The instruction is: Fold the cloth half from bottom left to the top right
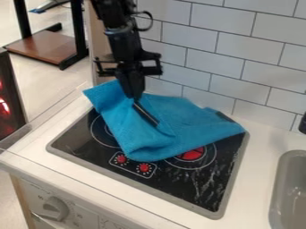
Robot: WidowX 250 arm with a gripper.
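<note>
1. Cloth (194,123), blue and rumpled, is lying across the stove top (203,197), its long axis running upper left to lower right!
2. Claw (136,96) is meeting its upper left part; open or shut, I'm not able to tell.
3. Folds are hiding burners; a dark strip (145,113) is staying unclear.

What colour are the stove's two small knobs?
Red, both knobs, seen in the camera view.

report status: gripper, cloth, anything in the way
Gripper down at blue cloth, upper left part. Cloth rumpled across stovetop, red knobs uncovered. Tiled wall close behind, possibly tight.
</note>
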